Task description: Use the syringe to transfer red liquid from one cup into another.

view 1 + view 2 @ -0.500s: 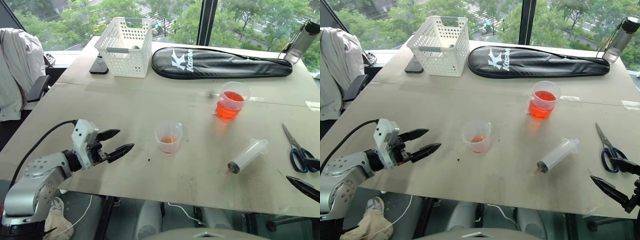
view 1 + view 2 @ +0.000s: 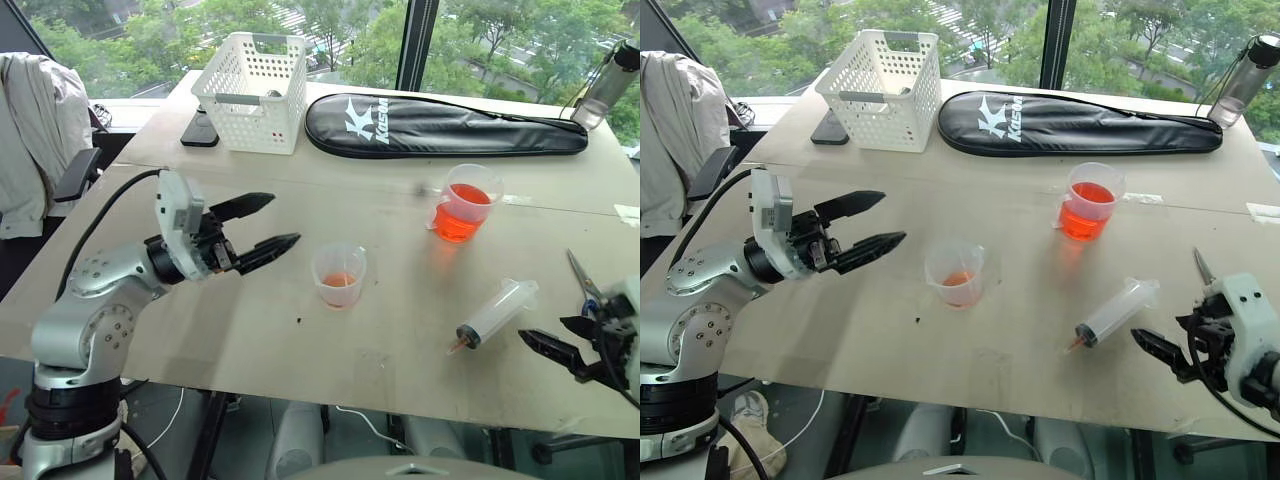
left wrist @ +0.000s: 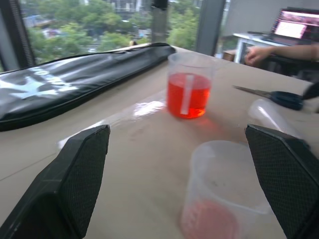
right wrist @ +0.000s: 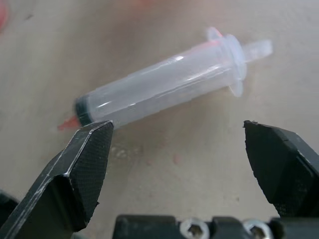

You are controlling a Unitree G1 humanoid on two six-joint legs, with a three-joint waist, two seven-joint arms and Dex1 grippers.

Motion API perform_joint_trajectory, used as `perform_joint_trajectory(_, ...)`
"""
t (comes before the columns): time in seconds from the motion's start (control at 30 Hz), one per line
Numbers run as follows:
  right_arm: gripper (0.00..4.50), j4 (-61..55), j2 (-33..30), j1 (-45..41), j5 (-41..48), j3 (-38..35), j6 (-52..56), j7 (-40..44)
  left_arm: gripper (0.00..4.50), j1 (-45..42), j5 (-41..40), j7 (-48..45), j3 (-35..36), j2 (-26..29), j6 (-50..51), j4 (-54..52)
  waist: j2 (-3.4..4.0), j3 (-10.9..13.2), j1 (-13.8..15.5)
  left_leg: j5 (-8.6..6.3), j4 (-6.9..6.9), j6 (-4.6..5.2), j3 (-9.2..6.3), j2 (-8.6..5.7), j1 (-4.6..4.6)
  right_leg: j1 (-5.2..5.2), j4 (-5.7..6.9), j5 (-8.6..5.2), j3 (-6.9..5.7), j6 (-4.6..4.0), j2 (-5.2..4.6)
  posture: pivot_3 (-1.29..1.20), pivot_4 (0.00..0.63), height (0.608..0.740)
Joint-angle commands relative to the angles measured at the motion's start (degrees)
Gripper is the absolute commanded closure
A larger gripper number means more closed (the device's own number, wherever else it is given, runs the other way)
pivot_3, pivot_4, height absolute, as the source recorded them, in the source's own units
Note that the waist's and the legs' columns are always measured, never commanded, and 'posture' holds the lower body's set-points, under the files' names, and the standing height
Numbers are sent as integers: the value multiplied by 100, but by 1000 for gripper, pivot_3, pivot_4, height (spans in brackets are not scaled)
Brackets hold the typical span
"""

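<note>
While the large clear plastic syringe [image 4: 164,79] lies flat on the grey table [image 2: 250,340], just ahead of my empty, wide-open right gripper [image 4: 179,144], I judge pickup comes next: straddle the barrel, then close.

Two clear plastic cups: a handled beaker [image 2: 464,203], a plain tapered cup [image 2: 339,275]; one clear plastic syringe [image 2: 493,313], one white perforated basket [image 2: 250,92], one black racket case [image 2: 445,125].
</note>
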Motion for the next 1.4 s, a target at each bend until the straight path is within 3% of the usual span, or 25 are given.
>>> perform_joint_trajectory(0.03,0,313,-495,-294,1981,942,-1278,-2063,88,-147,-332,-460,-137,272,41,-607,-5,1,-23,0,0,0,0,0,2,1,2,0,2,0,1,0,150,724)
perform_joint_trajectory(0.07,0,354,-461,-492,2097,1226,-1550,-2389,88,-151,-338,-560,-198,328,25,-666,-9,-2,-29,1,1,1,-4,0,2,1,2,0,3,1,6,0,150,724)
perform_joint_trajectory(0.23,0,382,924,-1902,2106,2510,-2538,-4203,88,-104,-397,-902,-327,515,-23,-853,-8,-3,-49,1,15,1,-19,11,4,8,3,-9,10,20,33,0,150,724)
perform_joint_trajectory(0.47,0,402,2143,-2858,2106,3281,-2872,-6532,88,80,-401,-909,-292,536,-50,-979,-3,-4,-41,1,14,2,-14,13,0,2,11,2,24,0,36,0,150,724)
perform_joint_trajectory(0.63,0,741,2171,-3276,2106,3625,-2363,-7142,88,156,-445,-776,-263,499,-25,-1079,-2,-3,-53,2,14,2,-7,12,1,2,10,2,30,-1,30,0,150,724)
perform_joint_trajectory(0.73,839,931,2042,-3278,2106,3703,-1970,-6979,0,194,-475,-689,-248,494,-24,-1131,-2,-5,-51,2,14,2,-7,13,3,2,11,2,30,-1,31,0,150,724)
perform_joint_trajectory(0.8,1711,944,1908,-3186,2106,3707,-1780,-6739,0,202,-487,-636,-250,493,-36,-1143,-5,-7,-54,2,14,2,-8,15,4,2,11,2,29,-1,32,0,150,724)
perform_joint_trajectory(0.9,2920,909,1053,-2920,2106,3688,-1240,-5678,0,209,-500,-556,-264,479,-42,-1152,-5,-10,-51,2,14,2,-4,15,6,3,11,2,32,-1,31,0,150,724)
perform_joint_trajectory(1.0,2973,958,74,-2906,2106,3735,-764,-4447,0,205,-499,-509,-301,466,-52,-1156,-2,-8,-34,2,14,2,1,13,5,4,10,2,32,-1,25,0,150,724)
perform_joint_trajectory(1.1,2973,801,-1180,-3417,1858,3881,260,-3145,0,137,-501,-494,-353,445,-50,-1126,22,3,-43,2,16,3,0,14,5,3,10,2,29,0,28,0,150,724)
perform_joint_trajectory(1.27,2973,358,-2191,-3764,-666,4209,727,-217,0,-16,-420,-538,-507,392,-116,-979,26,-3,-35,1,11,2,-1,22,7,-4,7,0,24,1,34,0,150,724)
perform_joint_trajectory(1.4,2973,382,-2302,-3653,-2185,4644,254,1417,0,-140,-377,-500,-620,309,-124,-947,28,-1,-16,1,10,2,6,16,-1,-7,1,0,25,1,25,0,150,724)
